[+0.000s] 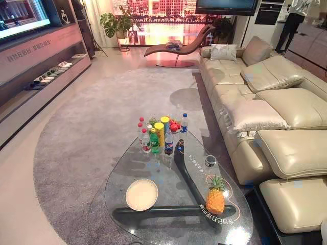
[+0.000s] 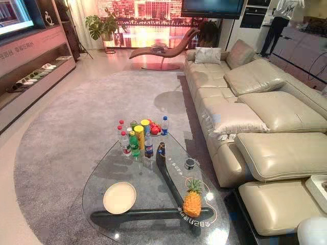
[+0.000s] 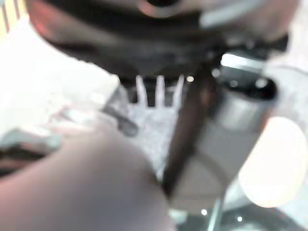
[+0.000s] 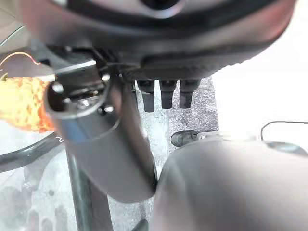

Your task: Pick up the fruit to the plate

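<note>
Right hand point(image 4: 202, 53): fingers point(image 4: 167, 95) hang straight and slack, holding nothing.
Left hand point(image 3: 144, 55): fingers loose, nothing held between them.
Pineapple point(image 1: 215, 196): upright on the near right end of the counter, well apart from both sets of fingers; its orange skin shows past the right thumb.
Plate point(image 1: 141, 194): left of the pineapple, apart from it.
Counter point(image 1: 117, 176): glass, standing on a grey rug point(image 1: 76, 143).
Bottles point(image 1: 156, 135): clustered at the far end, with red fruit point(image 1: 174, 125) beside them.

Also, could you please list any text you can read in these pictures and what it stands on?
On the glass table, white lettering by the pineapple: upside down, not legible.
On the dark table base, white print: too small.
On the bottles, labels: too small.
On the wall panel, pale characters: too blurred.
Nothing can be quoted.
</note>
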Robot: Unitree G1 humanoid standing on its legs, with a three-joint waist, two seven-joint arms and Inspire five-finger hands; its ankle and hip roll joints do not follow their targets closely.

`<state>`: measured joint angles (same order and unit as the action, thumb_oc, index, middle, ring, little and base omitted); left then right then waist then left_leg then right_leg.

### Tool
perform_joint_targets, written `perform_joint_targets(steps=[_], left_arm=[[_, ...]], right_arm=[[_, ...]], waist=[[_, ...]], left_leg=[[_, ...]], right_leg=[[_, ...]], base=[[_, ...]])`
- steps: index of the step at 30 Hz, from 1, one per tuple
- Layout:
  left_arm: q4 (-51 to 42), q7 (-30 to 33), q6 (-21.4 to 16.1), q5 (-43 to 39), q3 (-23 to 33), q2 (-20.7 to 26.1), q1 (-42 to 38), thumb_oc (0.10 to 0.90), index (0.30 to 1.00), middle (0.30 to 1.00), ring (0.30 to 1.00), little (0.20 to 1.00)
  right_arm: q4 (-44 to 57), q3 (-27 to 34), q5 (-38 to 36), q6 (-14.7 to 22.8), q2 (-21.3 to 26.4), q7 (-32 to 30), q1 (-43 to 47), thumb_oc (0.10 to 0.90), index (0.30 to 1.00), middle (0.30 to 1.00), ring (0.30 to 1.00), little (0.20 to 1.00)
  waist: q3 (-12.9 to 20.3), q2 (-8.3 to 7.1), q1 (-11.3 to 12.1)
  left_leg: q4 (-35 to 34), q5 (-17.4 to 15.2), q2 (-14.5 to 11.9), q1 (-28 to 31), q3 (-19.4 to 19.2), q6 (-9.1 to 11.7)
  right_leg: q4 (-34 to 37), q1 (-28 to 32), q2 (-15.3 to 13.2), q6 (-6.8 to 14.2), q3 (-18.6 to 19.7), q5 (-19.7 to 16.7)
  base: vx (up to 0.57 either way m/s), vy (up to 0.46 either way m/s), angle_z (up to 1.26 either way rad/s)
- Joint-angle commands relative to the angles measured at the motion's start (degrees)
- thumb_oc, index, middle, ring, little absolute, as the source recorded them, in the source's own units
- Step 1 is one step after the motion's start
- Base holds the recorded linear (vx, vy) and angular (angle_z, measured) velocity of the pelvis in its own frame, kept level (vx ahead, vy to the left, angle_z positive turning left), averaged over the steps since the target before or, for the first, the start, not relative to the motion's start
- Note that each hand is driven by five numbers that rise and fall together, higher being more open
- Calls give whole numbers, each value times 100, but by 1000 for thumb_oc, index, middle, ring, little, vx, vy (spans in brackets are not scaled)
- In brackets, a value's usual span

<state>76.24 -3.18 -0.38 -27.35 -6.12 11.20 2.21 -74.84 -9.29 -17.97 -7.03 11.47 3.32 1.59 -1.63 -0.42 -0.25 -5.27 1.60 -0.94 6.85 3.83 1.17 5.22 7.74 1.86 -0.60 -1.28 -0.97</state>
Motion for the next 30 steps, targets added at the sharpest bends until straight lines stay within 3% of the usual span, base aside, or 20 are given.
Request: perform_joint_targets(steps=[1,6,23,30], left_arm=[[279,-234,29,1,-152,-222,-349,800,900,900,900,900],[250,-241,-171,-53,-172,-221,-326,800,900,900,900,900],[298,-86,-94,33,-163,-212,-373,800,900,900,900,900],[282,57,-97,-47,-135,-207,-362,800,900,900,900,900]], right_arm=[[-278,-263,117,-178,-152,-17,19,800,900,900,900,900],[-293,-240,94,-145,-144,21,28,800,900,900,900,900],[-380,-261,124,-194,-147,-35,52,800,900,900,900,900],[-434,-222,279,-266,-92,-565,47,800,900,900,900,900]], waist=[[-154,-103,1],[-174,-119,22],[-191,-111,22],[-291,-119,21]], left_leg=[[27,-231,96,36,-162,3],[27,-238,103,23,-148,0],[27,-223,98,10,-144,-3],[65,-220,94,-33,-138,-10]], right_leg=[[-26,-58,-365,388,-87,-77],[-33,-73,-355,388,-103,-65],[-22,-84,-353,381,-76,-78],[-42,-124,-347,377,-35,-90]], base=[[-62,-41,-17],[0,0,0],[0,0,0],[0,0,0]])
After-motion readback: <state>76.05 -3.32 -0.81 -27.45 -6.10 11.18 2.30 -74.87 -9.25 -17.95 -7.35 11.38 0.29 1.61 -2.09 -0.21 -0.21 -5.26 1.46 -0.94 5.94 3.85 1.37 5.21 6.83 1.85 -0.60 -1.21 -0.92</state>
